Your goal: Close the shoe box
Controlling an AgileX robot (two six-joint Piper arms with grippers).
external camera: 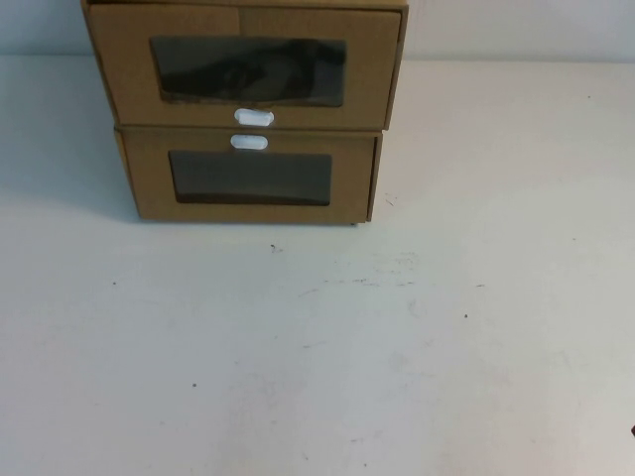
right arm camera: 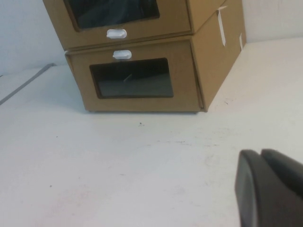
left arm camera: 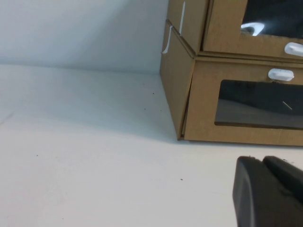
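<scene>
The shoe box [external camera: 124, 69] is the upper of two stacked brown cardboard boxes at the far middle of the table. Its dark window [external camera: 248, 71] has a white pull tab [external camera: 254, 117] below it. Its drawer front stands slightly forward of the box beneath. My left gripper [left arm camera: 261, 161] hovers low over the table, short of the boxes' left corner, shut and empty. My right gripper [right arm camera: 260, 153] hangs off to the right of the boxes' front, also shut on nothing. Neither gripper touches the shoe box [left arm camera: 222, 28] [right arm camera: 173, 21]. The high view shows neither gripper.
The lower brown box [external camera: 149, 183] carries the shoe box and has its white tab [external camera: 249, 142] above its window. The white table [external camera: 317, 347] stretches from the boxes to the near edge. A pale wall stands behind the stack.
</scene>
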